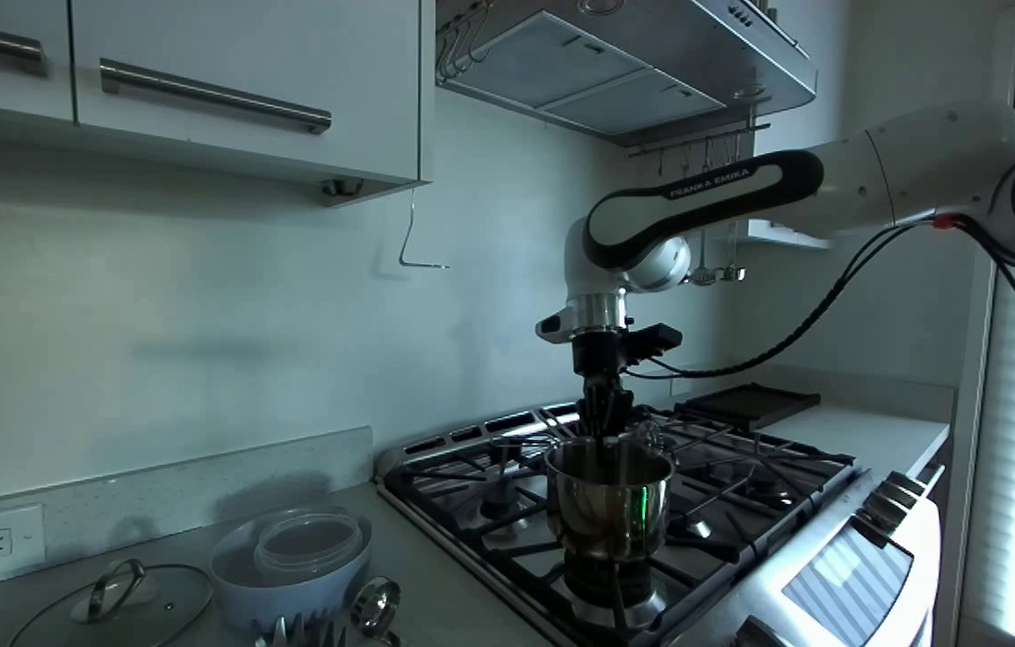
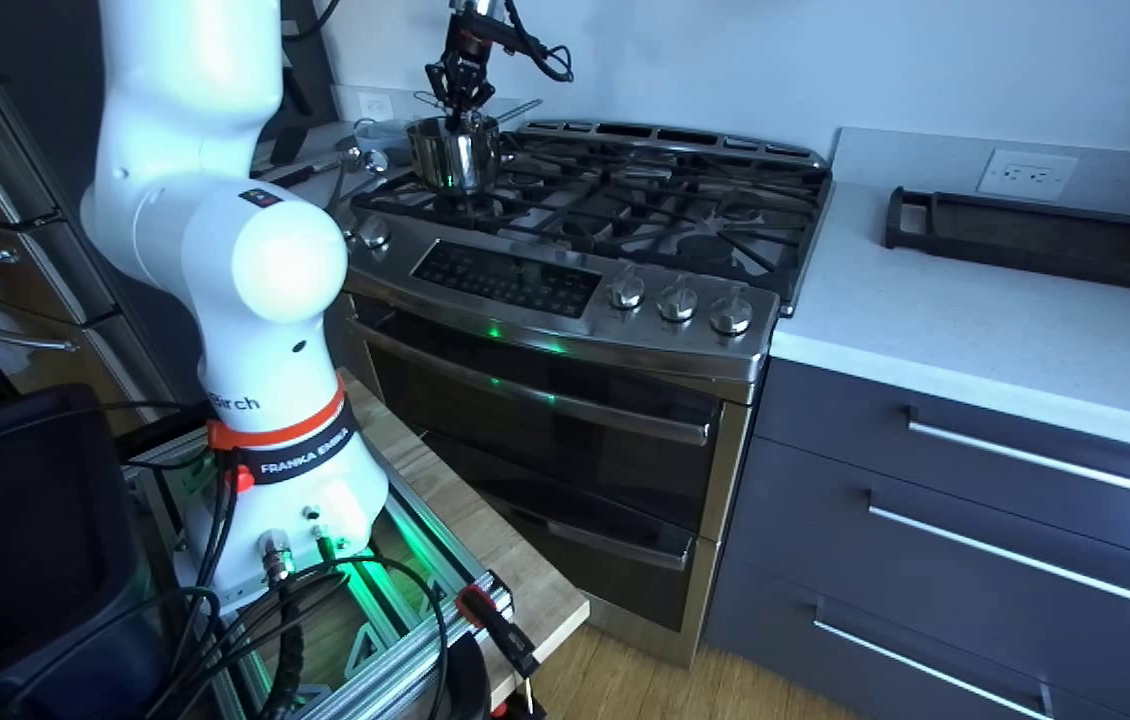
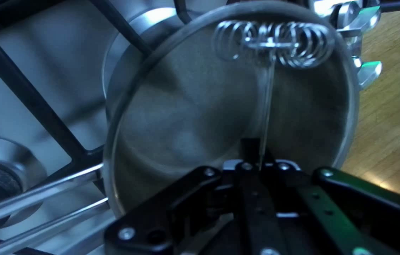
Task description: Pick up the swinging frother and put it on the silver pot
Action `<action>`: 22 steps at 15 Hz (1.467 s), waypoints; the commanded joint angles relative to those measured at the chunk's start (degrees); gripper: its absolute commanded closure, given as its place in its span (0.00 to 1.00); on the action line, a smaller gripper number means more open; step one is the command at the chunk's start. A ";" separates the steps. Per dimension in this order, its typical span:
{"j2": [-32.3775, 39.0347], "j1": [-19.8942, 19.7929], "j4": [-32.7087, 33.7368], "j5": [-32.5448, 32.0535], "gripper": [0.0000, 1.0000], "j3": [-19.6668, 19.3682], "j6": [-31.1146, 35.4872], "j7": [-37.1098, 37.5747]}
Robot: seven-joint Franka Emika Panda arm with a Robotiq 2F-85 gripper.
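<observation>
1 frother (image 3: 269, 88), its rod clamped between the jaws, at the silver pot (image 1: 604, 517) mouth

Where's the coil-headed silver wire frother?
In the wrist view, the black end effector holds the frother, coil upper right at the mouth of the cylindrical silver metal pot.

The white arm (image 1: 867, 184) is extended in from the edge of an exterior view, its length sloping gently down to a bent wrist (image 1: 599, 313), below which the black gripper (image 1: 604, 436) hangs nearly vertical, tips lowermost. In an exterior view the base (image 2: 300, 500) stands upright beneath the rounded shoulder (image 2: 285, 265), with the links above cut off by the top of the view. As seen from the wrist, the fingers (image 3: 250, 148) lie close together, side by side, their tips nearly meeting.
</observation>
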 commanded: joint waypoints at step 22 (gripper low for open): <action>-7.03 -0.59 -8.81 -3.57 0.99 0.67 0.01 8.29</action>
